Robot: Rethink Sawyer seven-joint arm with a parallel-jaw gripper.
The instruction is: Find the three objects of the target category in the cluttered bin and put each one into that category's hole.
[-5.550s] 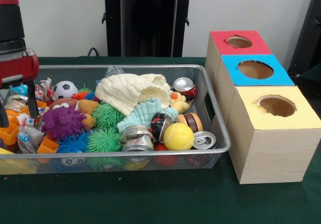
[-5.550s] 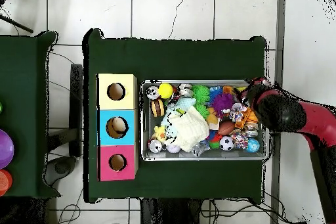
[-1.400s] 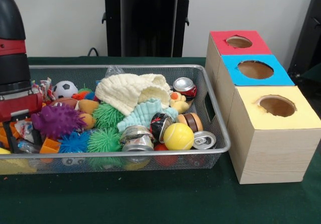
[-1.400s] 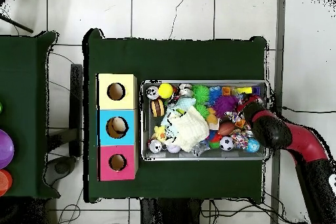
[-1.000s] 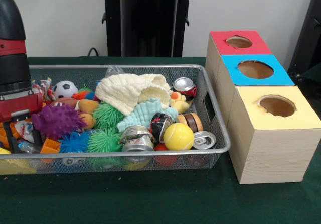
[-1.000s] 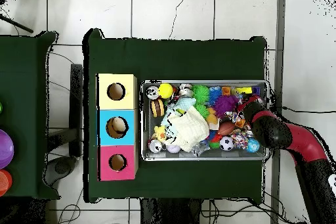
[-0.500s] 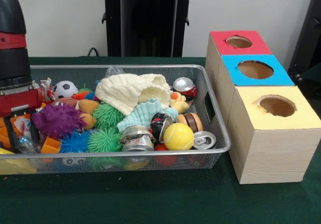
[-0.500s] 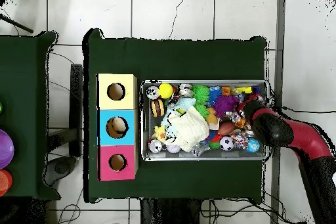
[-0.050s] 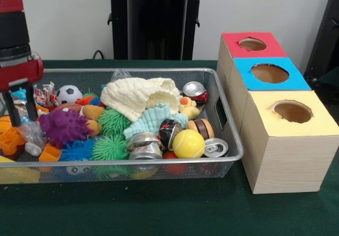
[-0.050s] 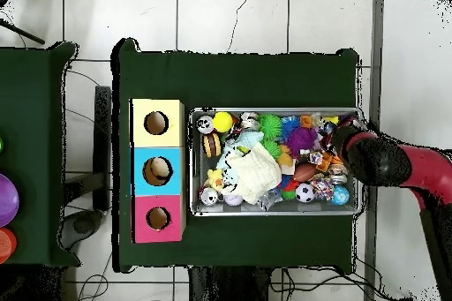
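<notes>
The gripper (image 9: 20, 111) hangs over the left end of the wire bin (image 9: 225, 120), its black fingers (image 9: 30, 109) around the top of a crinkly clear wrapper (image 9: 29, 133) that lies on the orange blocks (image 9: 10, 139). A moment ago it was sunk lower among the toys; now it has risen. Beside it lie one purple spiky ball (image 9: 64, 127), two green ones (image 9: 109, 147) and a blue one (image 9: 78, 151). Four dented cans (image 9: 144, 145) show, plus one yellow ball (image 9: 188, 143), a soccer ball (image 9: 69, 94) and a cream cloth (image 9: 140, 96). To the right stand three boxes: red (image 9: 251, 44), blue (image 9: 270, 73), yellow (image 9: 291, 114), each with one hole.
</notes>
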